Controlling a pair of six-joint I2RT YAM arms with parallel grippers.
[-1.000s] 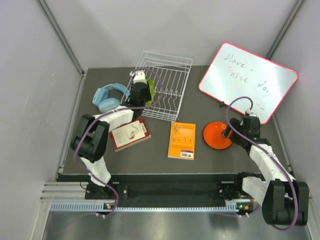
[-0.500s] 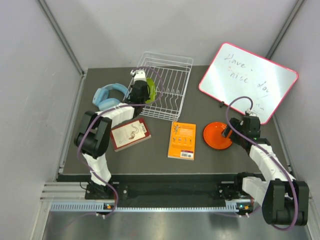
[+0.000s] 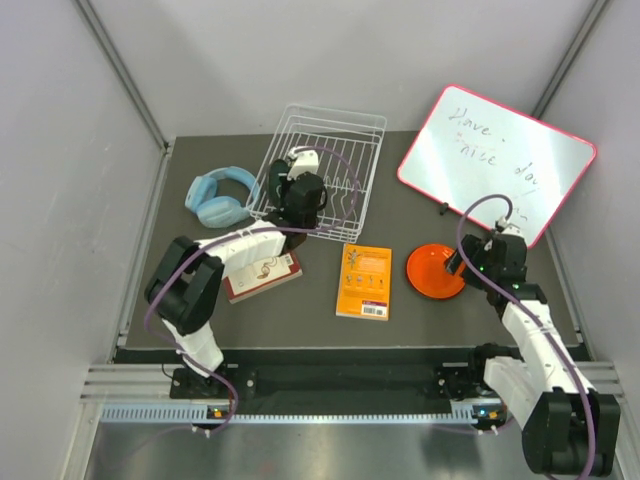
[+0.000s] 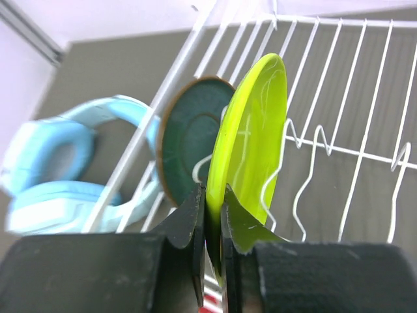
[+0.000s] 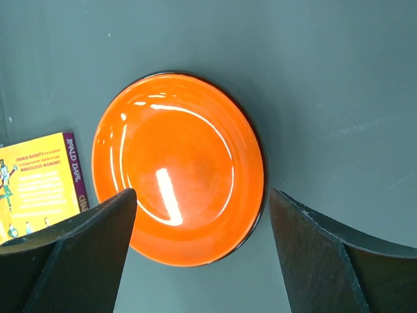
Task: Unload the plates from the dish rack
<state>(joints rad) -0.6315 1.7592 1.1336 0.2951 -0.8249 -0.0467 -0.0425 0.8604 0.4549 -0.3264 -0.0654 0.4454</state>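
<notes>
Plates in dish rack (image 4: 169,85): lime green plate (image 4: 251,137), teal plate (image 4: 186,140), upright.
Left hand (image 4: 212,195): pinched narrow on lime green plate's rim.
Right hand (image 5: 202,195): spread wide above orange plate (image 5: 179,166), flat on worktop (image 5: 326,78).

I am pinching the lime green plate (image 4: 251,130) by its rim in my left gripper (image 4: 212,195). It is standing on edge in the white wire dish rack (image 3: 340,112), just beside the upright dark teal plate (image 4: 186,147). The glossy orange plate (image 5: 179,166) is lying flat on the table (image 5: 326,65), outside the rack.
</notes>
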